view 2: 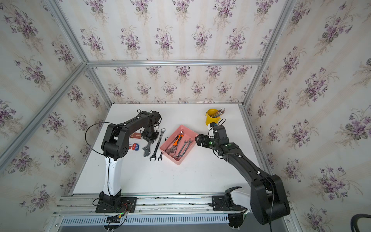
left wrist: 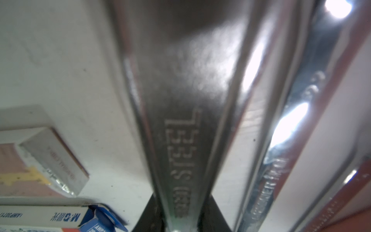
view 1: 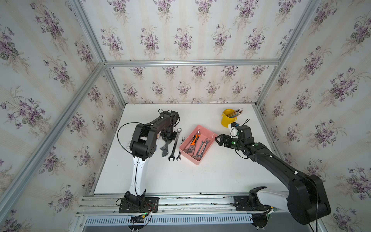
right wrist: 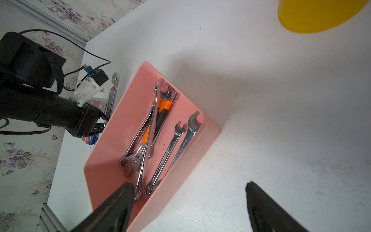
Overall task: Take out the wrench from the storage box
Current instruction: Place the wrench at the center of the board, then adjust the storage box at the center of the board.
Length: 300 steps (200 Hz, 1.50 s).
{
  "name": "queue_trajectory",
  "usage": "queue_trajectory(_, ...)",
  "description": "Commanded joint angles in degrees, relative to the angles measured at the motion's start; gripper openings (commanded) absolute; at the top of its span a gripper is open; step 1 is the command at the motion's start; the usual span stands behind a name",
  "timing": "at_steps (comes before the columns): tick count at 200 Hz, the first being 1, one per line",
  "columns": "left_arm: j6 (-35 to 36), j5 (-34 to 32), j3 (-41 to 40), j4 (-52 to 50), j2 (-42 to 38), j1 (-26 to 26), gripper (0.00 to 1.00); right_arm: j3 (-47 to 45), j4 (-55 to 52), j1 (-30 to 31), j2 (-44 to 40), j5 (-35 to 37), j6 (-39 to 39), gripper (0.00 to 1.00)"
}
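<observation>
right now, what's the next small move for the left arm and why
Likely open the jaws of the left gripper and let go. The adjustable wrench seems to lie flat on the table, beside the long wrench and outside the pink box, with its handle between those jaws. It looks delivered; lifting away comes after.

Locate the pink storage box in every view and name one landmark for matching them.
In both top views: the storage box sits mid-table, between the two arms.
Left wrist: cannot tell; only a blurred pinkish strip at one edge.
Right wrist: the storage box fills the middle.
Landmark: the long wrench on the table near it.
</observation>
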Motion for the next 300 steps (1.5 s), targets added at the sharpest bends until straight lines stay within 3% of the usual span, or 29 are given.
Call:
queue_trajectory(1, -1.31, -0.59, -1.36, -0.56, 0.32, 0.32, 0.27, 0.1, 0.12, 0.23, -0.23, 0.54, 0.42, 0.91)
queue_trajectory(86, -3.11, -0.02, -3.44, -0.99, -0.05, 0.88, 0.41, 0.0, 0.13, 0.94, -0.05, 0.89, 0.77, 0.91)
queue_trajectory(131, -3.85, 1.64, -1.21, -2.93, -4.48, 0.8, 0.49, 0.36, -0.55, 1.11, -0.56, 1.14, 0.95, 0.91)
queue_trajectory(159, -4.56, 3.83, 2.0, -5.19, -7.92, 0.61, 0.54, 0.76, -1.58, 1.42, -0.67, 1.3, 1.3, 0.91)
queue_trajectory(186, -6.05, 10.46, 4.62, -5.0, -10.09, -0.4, 0.54, 1.2, -2.07, 2.11, -0.33, 1.51, 1.81, 0.91)
queue_trajectory(197, -6.37, 11.83, 5.56, -4.72, -10.38, -1.72, 0.59, 1.28, -2.07, 2.47, -0.15, 1.62, 2.03, 0.91)
queue_trajectory(260, -8.48, 17.7, 6.92, 0.92, -9.28, -7.63, 0.59, 1.73, -1.7, 3.49, 0.38, 2.25, 2.51, 0.91)
queue_trajectory(300, -7.68, 16.55, 6.97, 1.06, -7.58, -9.7, 0.56, 1.7, -1.85, 3.48, 0.21, 2.57, 2.33, 0.91)
